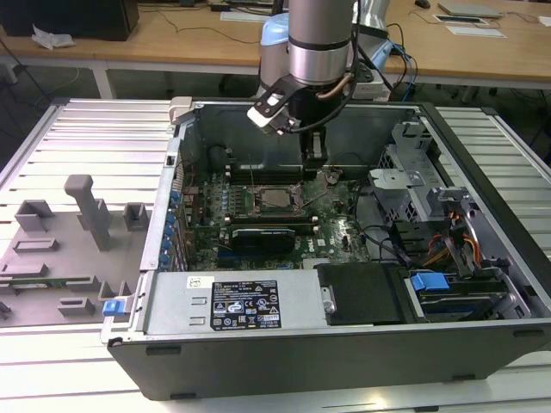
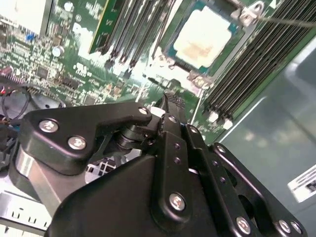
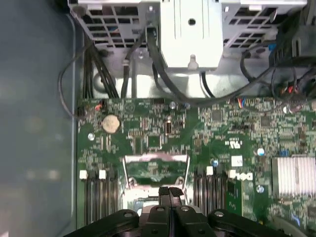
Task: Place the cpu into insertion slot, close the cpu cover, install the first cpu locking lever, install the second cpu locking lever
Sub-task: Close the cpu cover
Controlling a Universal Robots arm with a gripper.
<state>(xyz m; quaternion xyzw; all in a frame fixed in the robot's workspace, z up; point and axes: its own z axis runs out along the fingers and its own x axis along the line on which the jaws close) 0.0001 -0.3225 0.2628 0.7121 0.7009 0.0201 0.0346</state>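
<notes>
**Exterior view:** A slatted metal table (image 1: 95,129) carries an open computer case (image 1: 482,258), with wooden desks (image 1: 172,39) behind it. A grey fixture tray (image 1: 60,258) lies beside the case on the exterior view's left. Inside the case are the motherboard (image 1: 336,232), a power supply (image 1: 232,301) along the near wall and a drive cage (image 1: 405,181) on the exterior view's right. The cpu (image 1: 276,200) lies flat in its socket at mid-board, pale top up. The gripper (image 1: 315,159) hangs close above the board, just to the exterior view's right of the socket.

**Second wrist view:** The cpu (image 2: 201,39) sits square in the socket and is uncovered (a darker patch marks its top). The gripper (image 2: 170,98) is closed tight, with nothing held.

**First wrist view:** The cpu cover (image 3: 155,170) stands raised, and the board shows through its open centre. It is just beyond the closed gripper (image 3: 170,193). Whether the two touch cannot be told.
</notes>
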